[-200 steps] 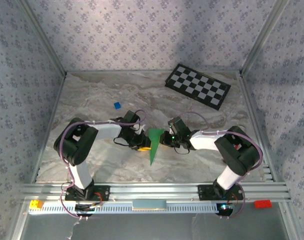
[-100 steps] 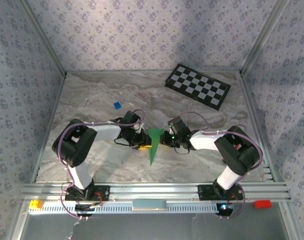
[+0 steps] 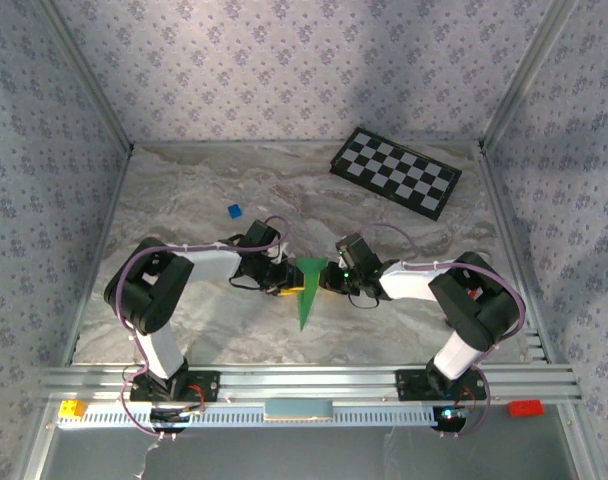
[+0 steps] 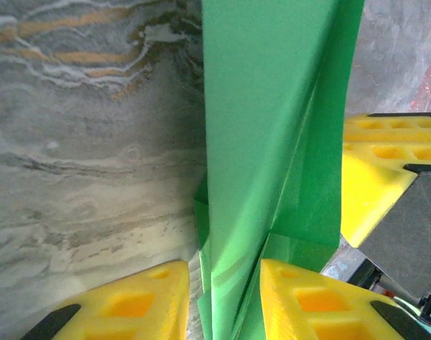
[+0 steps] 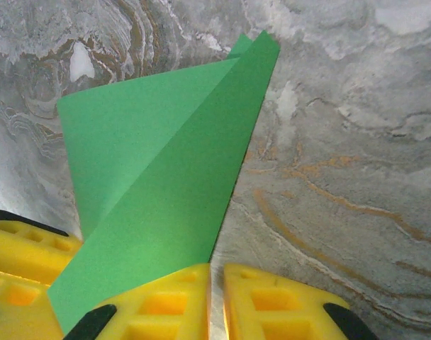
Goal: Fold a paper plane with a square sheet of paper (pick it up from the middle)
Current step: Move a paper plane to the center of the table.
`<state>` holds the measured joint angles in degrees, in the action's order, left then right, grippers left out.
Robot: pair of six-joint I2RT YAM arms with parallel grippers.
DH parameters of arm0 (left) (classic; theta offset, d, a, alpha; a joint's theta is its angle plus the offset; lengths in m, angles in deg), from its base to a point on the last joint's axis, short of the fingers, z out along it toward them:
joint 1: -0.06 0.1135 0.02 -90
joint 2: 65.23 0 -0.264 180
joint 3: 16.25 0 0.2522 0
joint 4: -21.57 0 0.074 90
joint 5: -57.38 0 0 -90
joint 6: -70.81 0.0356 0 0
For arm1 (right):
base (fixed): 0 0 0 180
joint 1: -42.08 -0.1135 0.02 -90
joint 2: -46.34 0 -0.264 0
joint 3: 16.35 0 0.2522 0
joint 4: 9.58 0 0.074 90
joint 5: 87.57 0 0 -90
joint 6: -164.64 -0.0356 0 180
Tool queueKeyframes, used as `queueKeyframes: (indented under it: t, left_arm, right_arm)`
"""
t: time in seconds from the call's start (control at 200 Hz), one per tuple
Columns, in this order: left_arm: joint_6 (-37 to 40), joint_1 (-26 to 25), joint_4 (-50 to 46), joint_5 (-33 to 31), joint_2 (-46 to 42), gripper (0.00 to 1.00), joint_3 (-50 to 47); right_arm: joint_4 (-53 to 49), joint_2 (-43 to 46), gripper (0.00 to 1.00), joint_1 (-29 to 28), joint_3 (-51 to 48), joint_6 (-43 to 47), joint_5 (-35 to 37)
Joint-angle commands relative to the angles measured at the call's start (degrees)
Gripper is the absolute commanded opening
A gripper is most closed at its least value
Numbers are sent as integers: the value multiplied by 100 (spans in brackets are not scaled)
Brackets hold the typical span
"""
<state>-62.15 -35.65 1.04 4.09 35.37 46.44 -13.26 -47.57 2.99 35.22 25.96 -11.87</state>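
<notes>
pinching the paper plane [image 5: 159, 184], the right gripper [image 5: 215, 273] is nearly closed; the left gripper [image 4: 226, 273] straddles it, part open.

The paper plane [image 3: 306, 290] is plain bright green; the gripper fingers [image 4: 130, 304] yellow; the table [image 3: 184, 190] grey marble veined tan; the checkerboard [image 3: 395, 171] black-and-white; the small block [image 3: 234, 211] blue; the walls [image 3: 284, 70] pale with lilac sprigs.

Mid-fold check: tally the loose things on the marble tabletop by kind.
green paper: 1
blue block: 1
checkerboard: 1
Total: 3
</notes>
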Motion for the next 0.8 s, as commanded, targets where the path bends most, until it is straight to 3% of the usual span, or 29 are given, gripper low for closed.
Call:
queueKeyframes:
  t: [0.0,0.605,0.8]
  left_arm:
    - [166,-35,-58,241,38,31,-36]
    - [416,-163,-344,425,206,27,27]
    - [389,-237,-294,474,259,22,108]
  right_arm:
    - [328,-435,15,-143,-11,-79,-159]
    - [329,-454,15,-129,-13,-73,-156]
    - [332,-467,15,-125,-22,-79,-156]
